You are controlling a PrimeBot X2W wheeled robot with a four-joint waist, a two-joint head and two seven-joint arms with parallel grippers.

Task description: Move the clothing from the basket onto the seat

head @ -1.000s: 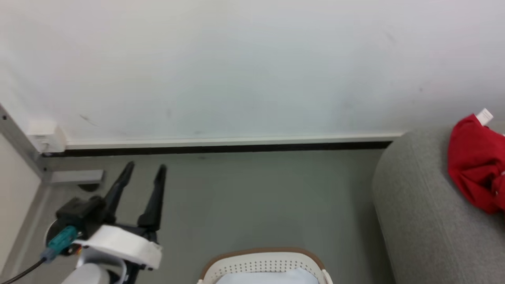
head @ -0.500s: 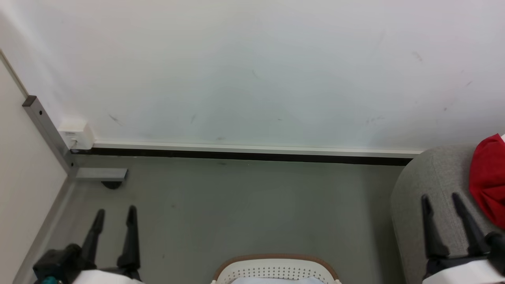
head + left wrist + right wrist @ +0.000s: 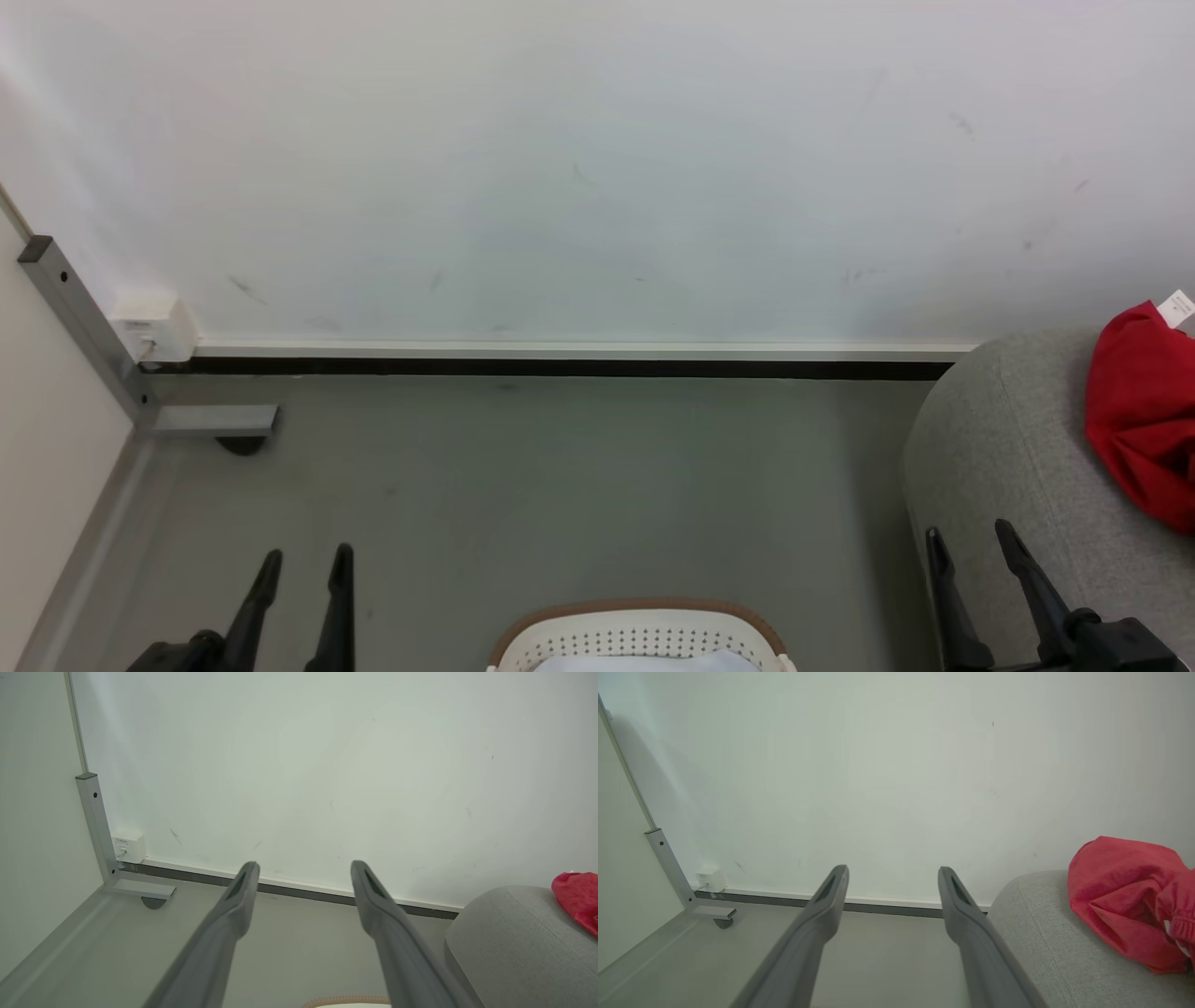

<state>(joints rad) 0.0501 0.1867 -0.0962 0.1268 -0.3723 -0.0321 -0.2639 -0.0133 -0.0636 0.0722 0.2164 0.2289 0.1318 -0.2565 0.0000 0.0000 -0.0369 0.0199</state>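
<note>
Red clothing bunched on seat, ahead and to the right of my right fingers, near, not touching. Heap's long axis roughly along finger direction. Basket between finger pairs. Left fingers well apart from clothing. Both pairs spread wide, empty. Right arm nearer.

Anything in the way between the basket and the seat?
Nothing visible. Bare floor separates the basket from the seat. The right gripper hangs open and empty by the seat's rounded edge. Red clothing lies on the seat.
</note>
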